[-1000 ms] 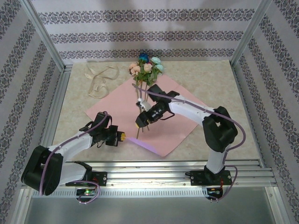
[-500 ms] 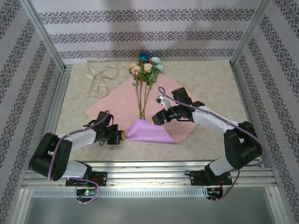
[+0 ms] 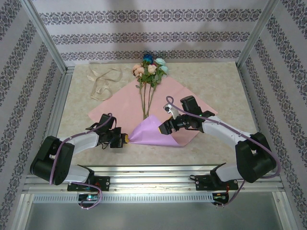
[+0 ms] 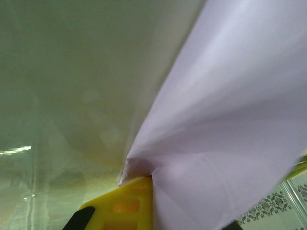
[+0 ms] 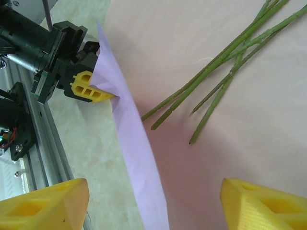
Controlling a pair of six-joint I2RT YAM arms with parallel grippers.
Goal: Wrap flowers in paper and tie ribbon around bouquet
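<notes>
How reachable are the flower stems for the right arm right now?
Probably yes. The right end effector is open beside the flower stems, lying bare on the paper; the flap pinched by the left end effector rises off to one side.

paper point(image 3: 115, 109) pink above, lilac on its fold; flowers point(image 3: 151, 68) peach, blue, teal, green-stemmed; ribbon point(image 3: 102, 80) cream

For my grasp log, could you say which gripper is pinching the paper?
The left gripper, shut on a lifted corner of the paper; the right gripper stands open.
</notes>
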